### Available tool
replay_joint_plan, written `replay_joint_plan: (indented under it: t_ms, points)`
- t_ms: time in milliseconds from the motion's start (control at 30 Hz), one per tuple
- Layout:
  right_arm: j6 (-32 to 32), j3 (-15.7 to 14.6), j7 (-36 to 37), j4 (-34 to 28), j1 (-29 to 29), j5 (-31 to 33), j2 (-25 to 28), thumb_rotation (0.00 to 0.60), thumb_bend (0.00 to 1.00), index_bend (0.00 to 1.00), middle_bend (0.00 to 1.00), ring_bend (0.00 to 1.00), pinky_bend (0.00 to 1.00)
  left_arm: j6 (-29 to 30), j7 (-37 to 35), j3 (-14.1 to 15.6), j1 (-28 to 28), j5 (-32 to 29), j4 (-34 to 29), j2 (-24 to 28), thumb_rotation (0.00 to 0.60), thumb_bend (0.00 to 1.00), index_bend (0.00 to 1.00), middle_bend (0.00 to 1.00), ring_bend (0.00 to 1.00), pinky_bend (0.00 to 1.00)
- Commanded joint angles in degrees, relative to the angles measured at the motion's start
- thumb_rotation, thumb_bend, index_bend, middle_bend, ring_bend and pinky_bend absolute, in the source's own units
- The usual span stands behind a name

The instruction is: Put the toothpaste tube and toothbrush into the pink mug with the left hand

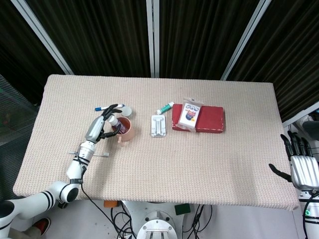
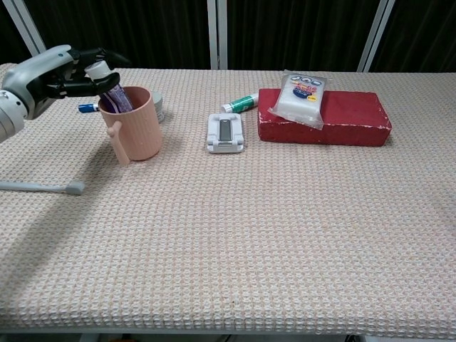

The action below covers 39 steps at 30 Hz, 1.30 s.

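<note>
**Tube leaning in the mug, brush lying on the cloth**

Nearest the robot, at the right edge of the woven table cover (image 1: 199,164), the right hand (image 1: 300,164) hangs off the table with its fingers straight and apart, holding nothing.

On the left side, the toothbrush (image 2: 43,187) lies flat on the cloth, near the front, its head pointing toward the middle of the table and its handle running off the chest view's left edge.

A little further in stands the pink mug (image 2: 132,132), upright, its handle turned toward the front. The toothpaste tube (image 2: 107,85) sits inside it, purple-bodied with a white cap, tilted toward the left so the cap juts over the rim. The left hand (image 2: 44,75) is right beside the cap, fingers spread around it; whether they actually touch the tube I cannot tell.

Just behind the mug are a small round container (image 2: 158,107) and a blue-tipped pen (image 2: 89,107). Toward the centre lies a white phone stand (image 2: 226,133), then a green tube (image 2: 240,104), and a red box (image 2: 335,117) with a white packet (image 2: 303,89) resting on top.
</note>
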Motion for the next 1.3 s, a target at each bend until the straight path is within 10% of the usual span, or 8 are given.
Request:
replay_joint_plan:
  t_ms: [33,367,633,1300]
  points:
    - [0.13,0.04,0.03,-0.01,-0.01,-0.06,-0.01,0.529,0.43,0.0,0.0,0.0,0.0,1.36,-0.32,-0.44,0.47,0.21,-0.68,0.64,0.391,0.38,0.2,0.06,0.05,0.21]
    - [2.19,0.64,0.65,-0.17,-0.1,-1.35,-0.05,0.53,0.44,0.0,0.0,0.0,0.0,9.55,7.45,0.1,6.29,0.08,-5.33,7.9,0.419,0.37,0.19,0.07,0.05,0.21]
    - [2.74,1.27,-0.53,-2.52,1.11,-3.36,0.13,0.531,0.44,0.0,0.0,0.0,0.0,10.07,24.22,10.14,13.9,1.55,-10.3,17.34,0.439,0.36,0.31,0.11,0.05,0.21]
    - [2.59,0.93,-0.7,-2.69,0.63,-2.19,0.48,0.529,0.44,0.0,0.0,0.0,0.0,9.98,40.57,14.19,16.96,4.06,-5.38,8.84,0.478,0.36,0.36,0.14,0.06,0.21]
